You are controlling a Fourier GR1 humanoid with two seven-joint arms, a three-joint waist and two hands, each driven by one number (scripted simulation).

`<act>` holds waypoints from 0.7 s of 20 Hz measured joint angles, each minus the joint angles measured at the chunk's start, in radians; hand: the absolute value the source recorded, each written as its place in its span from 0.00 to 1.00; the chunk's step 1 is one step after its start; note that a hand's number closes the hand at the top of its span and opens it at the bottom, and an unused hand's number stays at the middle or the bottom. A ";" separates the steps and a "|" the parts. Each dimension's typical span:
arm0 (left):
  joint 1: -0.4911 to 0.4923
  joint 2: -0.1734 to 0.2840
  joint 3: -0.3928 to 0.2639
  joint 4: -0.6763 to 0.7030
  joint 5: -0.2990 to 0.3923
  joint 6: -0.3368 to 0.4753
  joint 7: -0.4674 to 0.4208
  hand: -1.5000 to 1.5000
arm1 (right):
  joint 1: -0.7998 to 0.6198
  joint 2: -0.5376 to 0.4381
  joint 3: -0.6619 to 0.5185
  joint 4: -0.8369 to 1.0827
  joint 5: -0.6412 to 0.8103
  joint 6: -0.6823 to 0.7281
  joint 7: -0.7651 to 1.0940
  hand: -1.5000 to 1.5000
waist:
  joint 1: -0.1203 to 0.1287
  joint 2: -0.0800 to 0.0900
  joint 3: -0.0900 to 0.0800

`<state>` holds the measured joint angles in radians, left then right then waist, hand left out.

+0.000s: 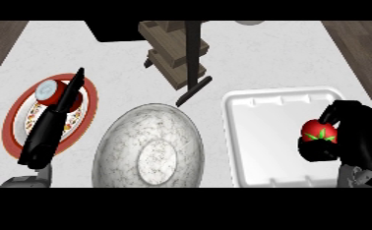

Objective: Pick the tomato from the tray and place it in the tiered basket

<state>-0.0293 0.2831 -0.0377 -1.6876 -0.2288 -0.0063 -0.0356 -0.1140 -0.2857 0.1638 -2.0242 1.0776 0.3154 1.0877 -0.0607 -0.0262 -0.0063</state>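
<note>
**Tomato held over the white tray**

At the right of the pale, speckled stone-look counter (58,52), a shallow white rectangular tray (262,140) with rounded corners and a moulded rim lies flat, its surface smooth and matte. Over the tray's right edge, the black right hand (341,135) is curled round a small, glossy red tomato (320,130) topped with a green star-shaped calyx. Fingers wrap it from above and below, so only its left face shows. The tomato sits within the hand at the tray's right side; whether it touches the tray floor cannot be told. The rest of the tray's floor is bare.

In the near middle, a large oval bowl of grey marbled material (149,148) stands just left of the tray, its veined inner surface holding nothing visible.

At the left, a round plate with a red rim and patterned white centre (18,121) carries a small round object with a pale grey top (49,90) at its far side. Above this plate the black left hand (54,118) extends with straight fingers, released and holding nothing, pointing toward the far side.

At the far middle stands the tiered basket of brown wooden shelves (170,52) with a thin black upright post (193,52); what lies on its tiers cannot be made out.
</note>
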 measured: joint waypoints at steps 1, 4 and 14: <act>0.004 -0.002 0.000 -0.005 0.002 -0.001 0.001 0.50 | 0.010 0.004 -0.004 -0.062 0.003 0.016 0.006 1.00 | -0.001 -0.001 0.000; -0.003 -0.007 -0.004 0.000 -0.001 0.000 0.003 0.50 | -0.006 0.043 -0.023 -0.228 0.009 0.060 0.025 1.00 | 0.003 0.002 -0.001; -0.019 -0.012 -0.017 -0.004 -0.005 -0.010 0.004 0.50 | -0.314 0.122 -0.042 -0.325 0.027 0.213 0.029 1.00 | 0.036 0.005 -0.003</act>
<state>-0.0479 0.2708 -0.0547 -1.6915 -0.2343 -0.0165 -0.0315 -0.4275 -0.1637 0.1222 -2.3492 1.1050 0.5282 1.1170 -0.0245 -0.0217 -0.0096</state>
